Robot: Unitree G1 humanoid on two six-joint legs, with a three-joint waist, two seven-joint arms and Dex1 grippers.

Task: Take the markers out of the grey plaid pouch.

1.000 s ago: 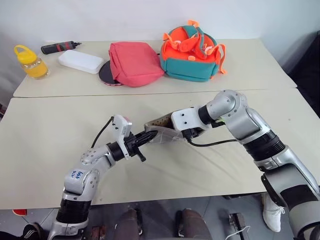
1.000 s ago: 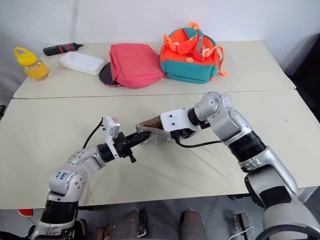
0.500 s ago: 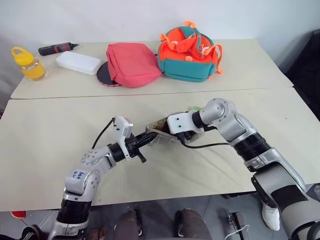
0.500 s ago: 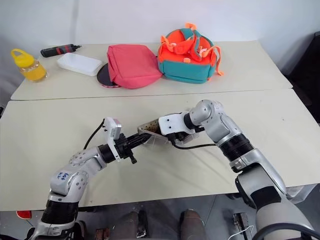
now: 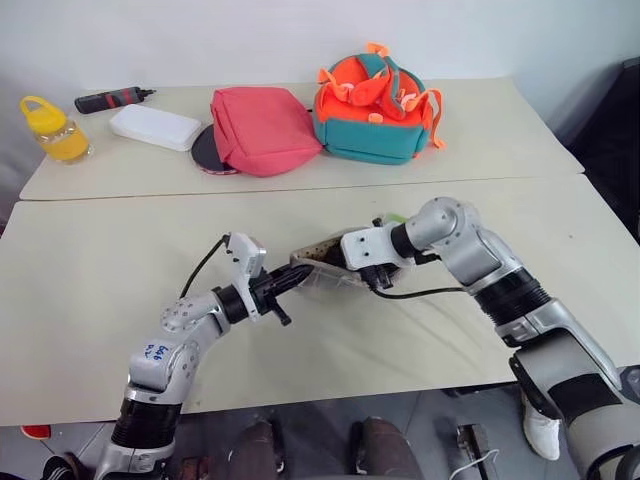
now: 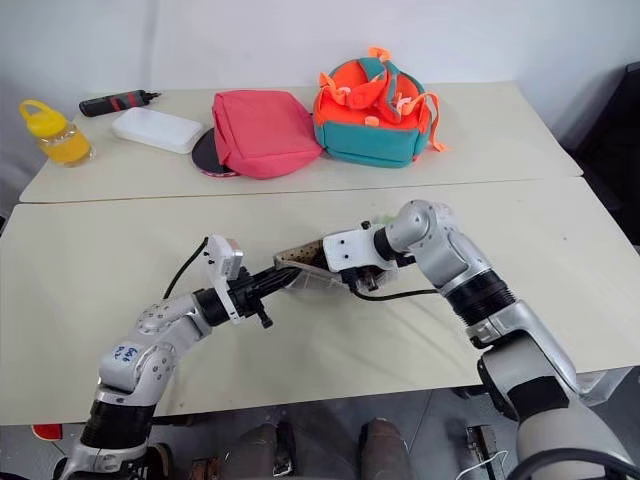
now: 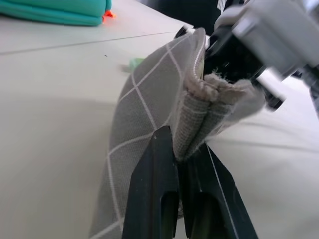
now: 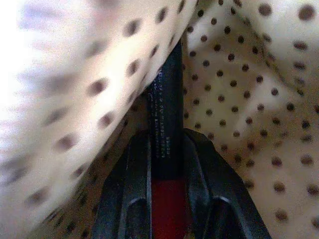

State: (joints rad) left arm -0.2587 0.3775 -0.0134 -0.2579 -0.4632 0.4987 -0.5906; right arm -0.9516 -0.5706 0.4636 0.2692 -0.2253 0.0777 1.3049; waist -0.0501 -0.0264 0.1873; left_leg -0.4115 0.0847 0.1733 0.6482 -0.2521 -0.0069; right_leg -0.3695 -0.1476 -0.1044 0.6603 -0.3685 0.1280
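Note:
The grey plaid pouch (image 5: 322,276) hangs just above the table between my two hands, its mouth spread open. My left gripper (image 7: 182,145) is shut on the folded end of the pouch (image 7: 149,99). My right gripper (image 8: 167,142) reaches inside the dotted lining. Its fingers (image 8: 134,169) are closed on either side of a black-bodied marker (image 8: 166,194) with a red end. A light green marker (image 5: 392,217) lies on the table just behind my right wrist and is partly hidden by it.
Along the far table stand a pink-red bag (image 5: 262,128), a teal and orange backpack (image 5: 375,105), a white box (image 5: 155,126), a yellow bottle (image 5: 47,128) and a black tool with a red band (image 5: 110,98). A dark disc (image 5: 205,150) lies beside the bag.
My right hand has dipped slightly at the pouch mouth. The left hand and the pouch have stayed where they were. The whole view has shifted a little.

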